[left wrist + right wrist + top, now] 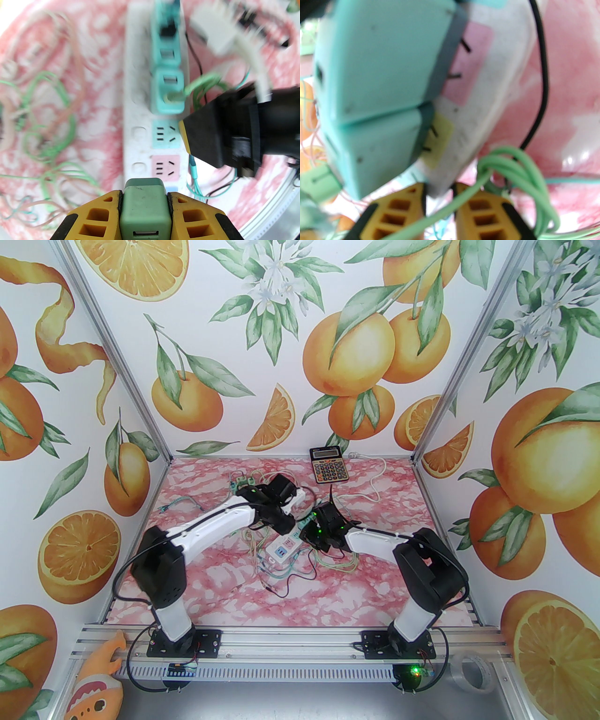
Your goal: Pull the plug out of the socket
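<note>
Well, we see the left gripper clamped on both flanks of the green plug. The plug sits over one end of the white power strip, just past its pink socket; whether its pins are seated we cannot tell. The right gripper is at the strip's long side, near two teal adapters.

Tangled cables ring the power strip at the middle of the table and lie across any low way in. My right gripper crowds the strip's long side. The near edge is open, and a calculator sits at the far edge.
</note>
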You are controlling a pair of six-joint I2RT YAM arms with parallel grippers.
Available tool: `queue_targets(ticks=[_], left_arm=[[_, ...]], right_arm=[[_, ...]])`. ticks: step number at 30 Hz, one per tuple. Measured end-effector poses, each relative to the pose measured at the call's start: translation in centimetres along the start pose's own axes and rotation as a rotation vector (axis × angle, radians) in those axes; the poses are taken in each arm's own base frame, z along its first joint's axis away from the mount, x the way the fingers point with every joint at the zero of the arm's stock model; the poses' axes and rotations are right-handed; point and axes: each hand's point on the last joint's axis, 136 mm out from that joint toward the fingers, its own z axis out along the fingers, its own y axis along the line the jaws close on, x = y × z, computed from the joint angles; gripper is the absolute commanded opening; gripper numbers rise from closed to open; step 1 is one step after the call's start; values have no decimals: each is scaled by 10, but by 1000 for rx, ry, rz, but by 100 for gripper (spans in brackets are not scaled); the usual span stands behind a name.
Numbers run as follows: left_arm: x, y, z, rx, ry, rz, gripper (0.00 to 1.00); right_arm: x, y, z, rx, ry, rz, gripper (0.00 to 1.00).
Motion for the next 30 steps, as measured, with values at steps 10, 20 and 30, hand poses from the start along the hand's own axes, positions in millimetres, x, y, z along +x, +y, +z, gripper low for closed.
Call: queue_targets(ticks=[10,20,30], left_arm=[[-4,69,-94,-132,-278,-305,20],[97,168,-107,-335,-303,-827,19],[176,213,-97,-417,-268,-1185,19]], right_arm=[[-1,1,0,19,12,-18,25],[-1,2,0,41,26,-49,26],[-1,2,-1,47,31,-69,26]])
